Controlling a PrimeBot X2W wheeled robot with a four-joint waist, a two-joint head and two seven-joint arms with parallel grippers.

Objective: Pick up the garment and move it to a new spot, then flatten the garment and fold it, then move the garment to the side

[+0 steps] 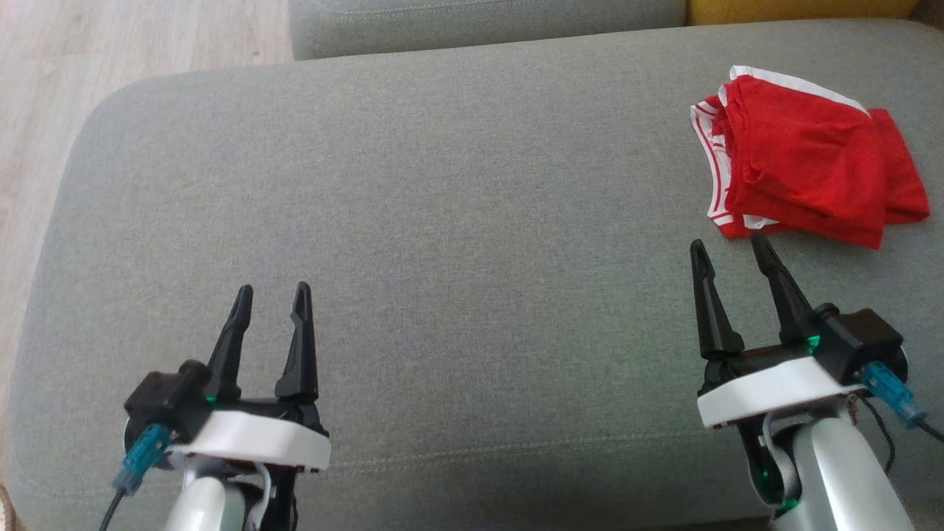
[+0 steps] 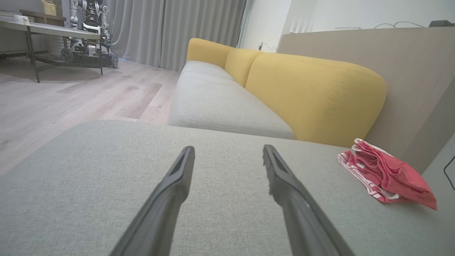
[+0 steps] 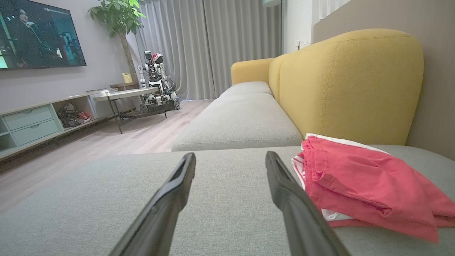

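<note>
The garment (image 1: 807,158) is red with white striped trim, lying folded in a small stack at the far right of the grey sofa cushion (image 1: 457,221). It also appears at the right in the left wrist view, garment (image 2: 385,174), and close by in the right wrist view, garment (image 3: 362,181). My right gripper (image 1: 730,247) stands open just in front of the garment, its right fingertip at the garment's near edge, nothing between its fingers. My left gripper (image 1: 271,293) is open over bare cushion at the lower left, far from the garment.
A second grey seat (image 3: 241,117) and yellow backrests (image 3: 348,81) lie beyond the cushion. Wood floor (image 1: 44,88) borders the cushion's left edge. Across the room stand a table (image 3: 124,94), another robot (image 3: 156,85), a TV and a low cabinet.
</note>
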